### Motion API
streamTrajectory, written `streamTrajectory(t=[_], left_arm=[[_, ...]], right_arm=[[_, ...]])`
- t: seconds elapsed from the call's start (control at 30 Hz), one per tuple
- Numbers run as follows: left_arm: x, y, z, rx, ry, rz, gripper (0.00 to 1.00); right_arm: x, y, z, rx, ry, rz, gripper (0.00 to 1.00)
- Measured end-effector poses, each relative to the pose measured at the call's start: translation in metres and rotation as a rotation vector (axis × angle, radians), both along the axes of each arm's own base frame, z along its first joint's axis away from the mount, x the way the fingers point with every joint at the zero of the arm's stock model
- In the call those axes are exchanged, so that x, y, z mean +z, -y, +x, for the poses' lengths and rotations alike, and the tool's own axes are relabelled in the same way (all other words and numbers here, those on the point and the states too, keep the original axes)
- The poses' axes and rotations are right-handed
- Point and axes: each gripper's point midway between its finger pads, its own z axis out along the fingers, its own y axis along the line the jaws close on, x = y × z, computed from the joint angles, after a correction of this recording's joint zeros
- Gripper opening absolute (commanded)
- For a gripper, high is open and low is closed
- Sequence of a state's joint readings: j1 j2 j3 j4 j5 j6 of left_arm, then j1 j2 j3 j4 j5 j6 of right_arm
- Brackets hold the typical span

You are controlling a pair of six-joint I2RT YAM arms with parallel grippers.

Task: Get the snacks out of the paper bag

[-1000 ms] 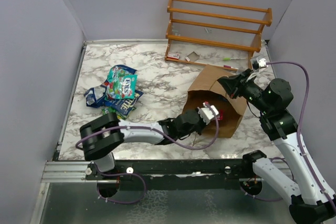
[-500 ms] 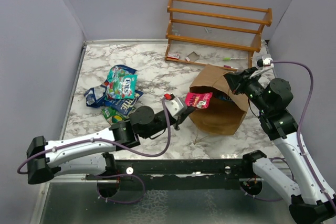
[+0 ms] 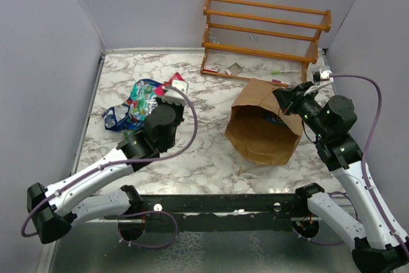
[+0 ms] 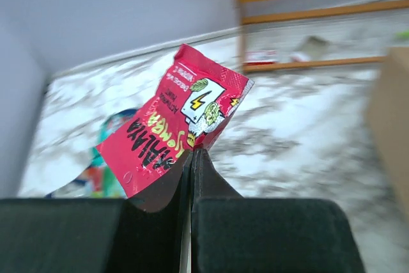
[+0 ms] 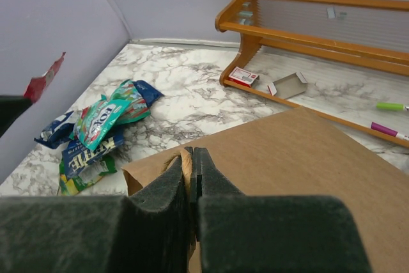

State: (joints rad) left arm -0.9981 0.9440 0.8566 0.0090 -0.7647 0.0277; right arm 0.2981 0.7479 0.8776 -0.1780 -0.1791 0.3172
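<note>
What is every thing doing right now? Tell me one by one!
left pincer, shut on the red packet, up above the table.
red packet, pinched by its lower edge, out of the bag.
right pincer, shut on the bag's handle.
paper bag, mouth open.
snack pile, lying on the marble table, left side.
wooden rack, standing upright at the back.

You have a bare lane of desk (image 3: pixel 204 94) from 6 to 12 o'clock, between the snacks heap (image 3: pixel 136 100) at 9 and the paper bag (image 3: pixel 259 145) at 3. The orange rack (image 3: pixel 268 6) walls off 1 o'clock. Your left end effector (image 4: pixel 192 155), pinching a red packet (image 4: pixel 172 123), hangs over the heap; the right end effector (image 5: pixel 193 156) grips the bag's handle.
</note>
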Motion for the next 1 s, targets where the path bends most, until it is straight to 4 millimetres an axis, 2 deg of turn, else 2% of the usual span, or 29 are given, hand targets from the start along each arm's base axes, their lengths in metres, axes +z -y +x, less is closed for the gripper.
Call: streamTrajectory(t=[0.17,0.23,0.33,0.4,0.53,0.6,0.67,0.77,0.9,1.0], left_arm=[[-0.026,-0.085,0.05,0.344,-0.105,0.073,0.0],[-0.036,-0.11,0.063,0.439,-0.136,0.105,0.0],[-0.069,-0.166,0.083,0.657,-0.213,0.157,0.0],[-0.096,-0.188,0.088,0.75,-0.265,0.19,0.0],[-0.152,-0.189,0.094,0.795,-0.388,0.261,0.0],[-0.173,-0.19,0.095,0.815,-0.432,0.279,0.0],[-0.184,-0.196,0.094,0.837,-0.457,0.276,0.0],[-0.189,-0.2,0.093,0.843,-0.461,0.245,0.03],[-0.194,-0.196,0.09,0.795,-0.471,0.223,0.35],[-0.185,-0.183,0.092,0.706,-0.467,0.163,0.57]], right_arm=[[-0.002,-0.001,0.002,0.001,-0.008,-0.002,0.02],[-0.005,-0.002,0.005,0.001,-0.017,-0.005,0.02],[-0.009,-0.004,0.012,0.002,-0.032,-0.009,0.02],[-0.014,-0.005,0.016,0.002,-0.05,-0.013,0.02],[-0.02,-0.007,0.019,0.001,-0.073,-0.006,0.02],[-0.018,-0.007,0.016,0.005,-0.069,0.0,0.02],[-0.015,-0.007,0.013,0.012,-0.06,0.009,0.02],[-0.008,-0.008,0.006,0.029,-0.042,0.023,0.02],[-0.002,-0.01,-0.001,0.046,-0.021,0.039,0.02],[-0.004,-0.01,-0.002,0.048,-0.022,0.038,0.02]])
